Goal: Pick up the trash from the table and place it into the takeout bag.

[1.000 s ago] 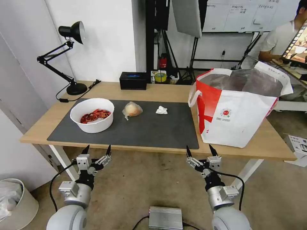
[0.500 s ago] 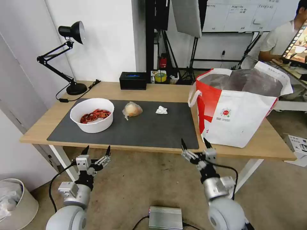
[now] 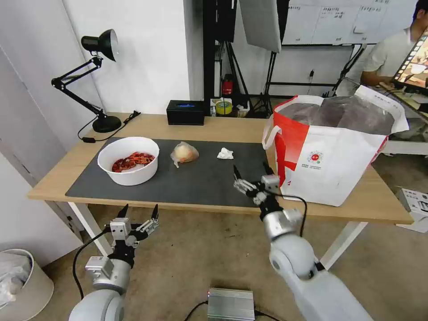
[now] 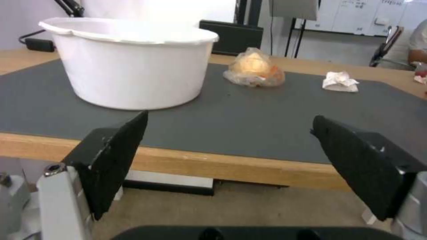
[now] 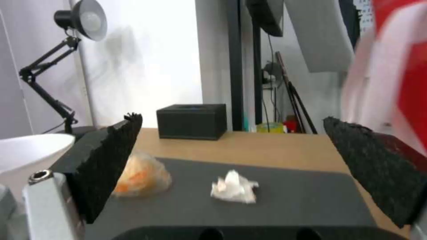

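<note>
On the dark mat [image 3: 196, 183] of the table [image 3: 223, 127] stand a white bowl of red shells [image 3: 128, 160], a small clear bag with a yellowish lump [image 3: 184, 153] and a crumpled tissue [image 3: 225, 154]. The white-and-red takeout bag [image 3: 330, 147] stands open at the table's right end. My right gripper [image 3: 251, 171] is open over the mat's near right part, just left of the bag, with the tissue [image 5: 233, 187] ahead of it between its fingers. My left gripper [image 3: 139, 210] is open in front of the table's front edge, facing the bowl [image 4: 131, 61].
A black box [image 3: 185, 112] sits at the table's back edge, and a black desk lamp [image 3: 96, 80] at the back left. A grey bin [image 3: 20, 285] is on the floor at left, a metal box [image 3: 231, 304] on the floor between my arms.
My right arm has risen from in front of the table's front edge and reached forward and left over the mat. The left arm has barely moved.
</note>
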{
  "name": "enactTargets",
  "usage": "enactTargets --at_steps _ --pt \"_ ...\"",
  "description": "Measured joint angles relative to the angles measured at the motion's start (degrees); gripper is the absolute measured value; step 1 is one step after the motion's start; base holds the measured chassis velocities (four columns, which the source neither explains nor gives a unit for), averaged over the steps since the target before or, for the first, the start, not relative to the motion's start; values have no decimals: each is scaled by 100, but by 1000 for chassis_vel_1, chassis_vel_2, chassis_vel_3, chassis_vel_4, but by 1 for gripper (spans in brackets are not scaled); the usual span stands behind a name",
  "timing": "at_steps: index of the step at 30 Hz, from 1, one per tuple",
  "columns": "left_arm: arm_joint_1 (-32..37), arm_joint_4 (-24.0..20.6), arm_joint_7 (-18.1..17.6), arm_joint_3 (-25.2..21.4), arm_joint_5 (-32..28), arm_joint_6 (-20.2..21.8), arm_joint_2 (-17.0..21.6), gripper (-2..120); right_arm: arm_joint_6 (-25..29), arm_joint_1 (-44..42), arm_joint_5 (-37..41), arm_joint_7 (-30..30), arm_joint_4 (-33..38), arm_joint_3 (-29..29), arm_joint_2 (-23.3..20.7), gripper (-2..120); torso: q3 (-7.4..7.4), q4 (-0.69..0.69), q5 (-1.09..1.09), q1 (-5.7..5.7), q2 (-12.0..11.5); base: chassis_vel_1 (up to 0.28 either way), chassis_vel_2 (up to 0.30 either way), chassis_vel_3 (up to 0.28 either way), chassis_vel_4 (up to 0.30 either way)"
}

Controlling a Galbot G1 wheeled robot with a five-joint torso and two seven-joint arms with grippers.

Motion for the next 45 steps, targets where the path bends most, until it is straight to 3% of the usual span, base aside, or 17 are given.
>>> enactTargets --at_steps 17,25,28,33,36,45 --pt "-7 34 47 64 56 -13 -108 100 -826 2236 725 398 -2046 -746 669 100 0 0 -1 0 0 0 0 0 0" --pt "43 34 58 15 56 -50 -127 100 -1920 3191 1350 921 -2793 -1075 1000 100 0 1 0 0 0 0 0 0 0" --pt "71 38 66 12 56 -100 -217 100 -2440 3594 1715 1156 -3387 -1191 1183 100 0 0 0 0 0 0 0 0 0" --pt "93 42 102 16 60 -117 -262 100 -2777 3774 2088 1367 -3688 -1198 1301 100 0 0 0 0 0 0 0 0 0" --pt "97 59 175 17 60 -121 -299 100 -3301 4009 2674 1654 -4131 -1125 1514 100 0 0 0 -1 1 0 0 0 0" --pt "34 114 157 33 60 -128 -313 100 -3319 4234 2246 1398 -4779 -1104 1757 100 0 1 0 -1 0 0 0 0 0"
